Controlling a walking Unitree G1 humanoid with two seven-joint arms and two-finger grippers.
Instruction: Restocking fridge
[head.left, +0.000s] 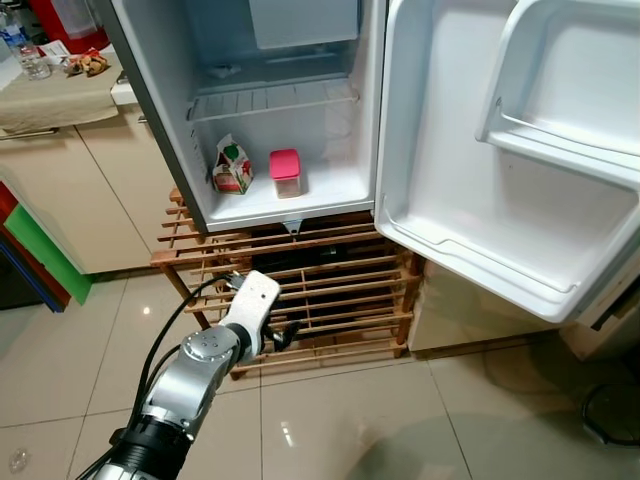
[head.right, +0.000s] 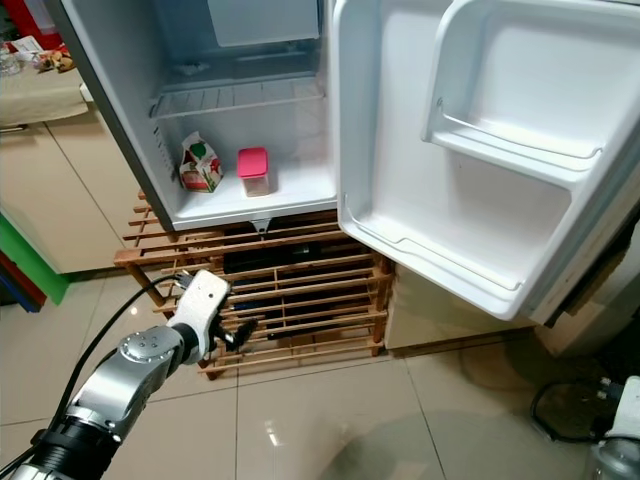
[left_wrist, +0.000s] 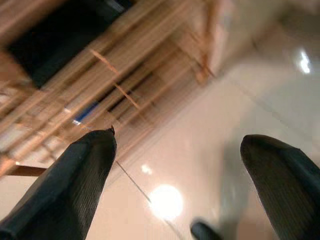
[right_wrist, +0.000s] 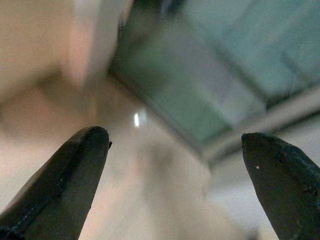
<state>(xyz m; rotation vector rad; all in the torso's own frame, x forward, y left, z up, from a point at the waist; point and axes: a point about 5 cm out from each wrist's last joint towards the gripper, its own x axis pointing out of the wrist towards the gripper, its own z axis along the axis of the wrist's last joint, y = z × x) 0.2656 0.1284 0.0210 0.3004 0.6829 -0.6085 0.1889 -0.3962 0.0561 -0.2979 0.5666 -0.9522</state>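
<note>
So the fridge (head.left: 250, 120) is wide open with just a small carton (head.left: 232, 166) and a pink-lidded jar (head.left: 285, 172) on its floor. The left gripper (left_wrist: 175, 165) hangs low by the wooden rack (head.left: 300, 290), jaws spread, empty. The right gripper (right_wrist: 175, 165) is spread and empty too. Biggest risk I'd say: raising that left arm and clipping the rack slats or fridge edge.

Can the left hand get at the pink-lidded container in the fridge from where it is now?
Probably yes. The fridge door stands wide open and the pink-lidded container sits near the front of the bottom shelf, apart from the carton. The left hand, open and empty, hangs low before the wooden rack and must rise first.
</note>
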